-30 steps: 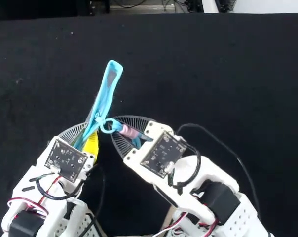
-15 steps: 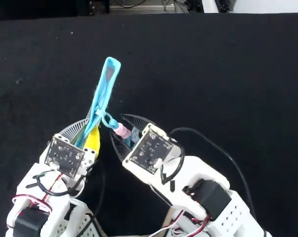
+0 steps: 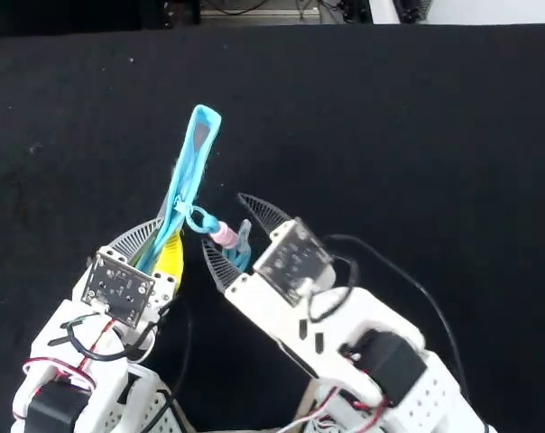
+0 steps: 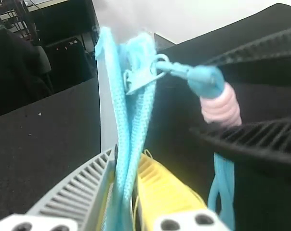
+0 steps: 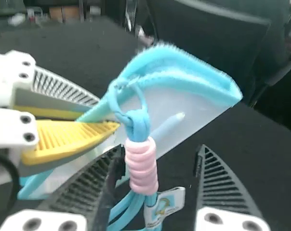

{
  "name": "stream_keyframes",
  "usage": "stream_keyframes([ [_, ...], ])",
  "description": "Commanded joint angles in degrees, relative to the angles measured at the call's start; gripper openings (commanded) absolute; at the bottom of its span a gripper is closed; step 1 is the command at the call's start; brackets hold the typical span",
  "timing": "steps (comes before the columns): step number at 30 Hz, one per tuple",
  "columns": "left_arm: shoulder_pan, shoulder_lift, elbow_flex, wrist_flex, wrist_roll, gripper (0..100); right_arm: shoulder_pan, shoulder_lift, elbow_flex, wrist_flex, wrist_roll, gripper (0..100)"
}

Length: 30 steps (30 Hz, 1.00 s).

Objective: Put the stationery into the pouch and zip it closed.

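A light-blue mesh pouch (image 3: 189, 171) stands up off the black table, and my left gripper (image 3: 161, 249) is shut on its lower end, grey and yellow fingers (image 4: 165, 192) pinching the fabric (image 4: 131, 120). A pen (image 5: 170, 123) shows through the pouch's translucent side (image 5: 184, 82). The zipper pull, a blue cord with a pink coil (image 3: 223, 236), hangs from the slider (image 4: 140, 77). My right gripper (image 3: 238, 236) is open, its black fingers on either side of the pink coil (image 5: 141, 166) without pinching it.
The black table (image 3: 417, 135) stretches wide beyond and to both sides of the pouch. Both arms' white bodies crowd the near edge, close together. A small tag (image 5: 162, 204) dangles on the cord below the pink coil.
My right gripper opened and let the zipper pull go. The pouch tip shifted slightly left. The left gripper keeps its hold.
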Motion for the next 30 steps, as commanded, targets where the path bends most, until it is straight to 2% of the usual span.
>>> stream_keyframes([
  [1,0.7,1.0,3.4,0.3,1.1,3,1.1,-6.6,0.1,-0.3,-0.4,23.4],
  [4,0.7,1.0,3.4,0.3,1.2,3,1.0,-11.5,4.4,-2.2,-0.4,23.3],
  [12,0.8,1.0,3.4,0.2,1.2,3,0.7,-16.7,17.2,-16.7,-0.6,23.3],
  [15,0.8,1.0,3.4,0.2,1.2,3,-0.3,-17.1,17.2,-16.9,-0.8,23.3],
  [21,0.8,1.0,3.4,0.2,1.2,3,-7.3,-16.6,17.7,-16.8,-0.4,23.3],
  [30,2.8,1.0,3.4,0.4,1.1,3,-7.7,-16.5,18.3,-17.3,-0.4,23.3],
])
